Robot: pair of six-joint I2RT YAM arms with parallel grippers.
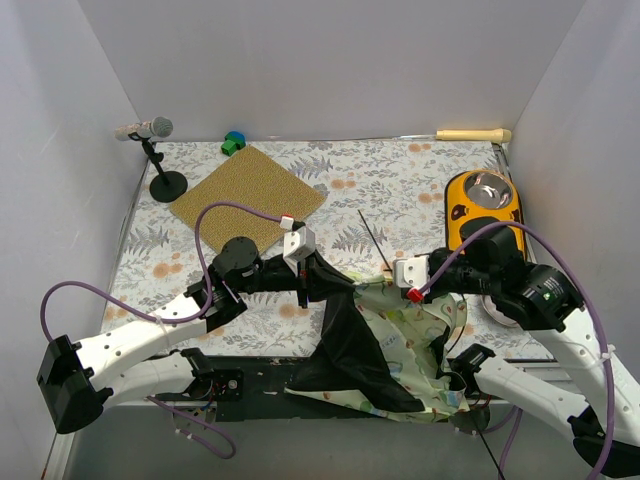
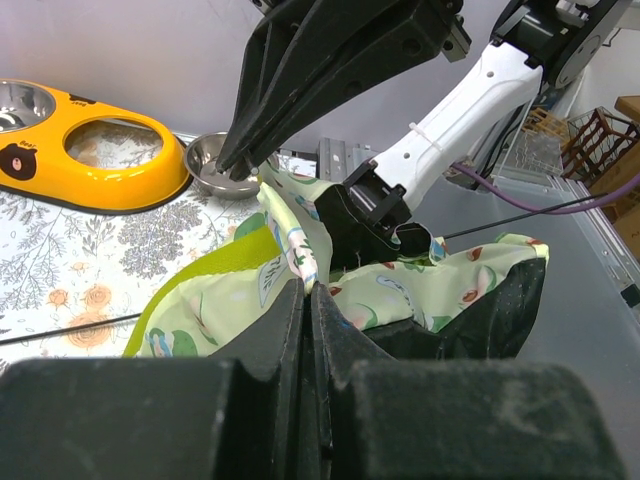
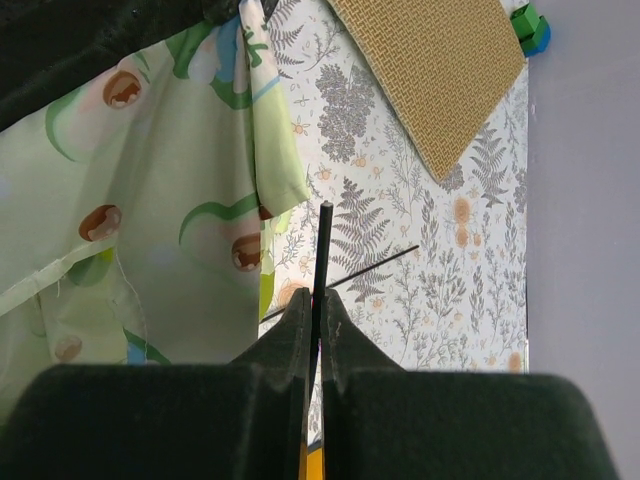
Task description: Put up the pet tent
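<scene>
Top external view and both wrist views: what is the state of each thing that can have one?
pet tent, collapsed and crumpled, not standing.
black pole, clamped, its tip free of the fabric.
left end effector, shut on tent fabric.
right end effector, shut on the black pole.
yellow feeder, one bowl seated, other hole empty.
steel bowl, upright beside the feeder.

Light: bright, even — diffuse.
Shadows: soft, faint.
Glare: highlights on the steel bowl.
Blur: near fingers — both wrist views.
</scene>
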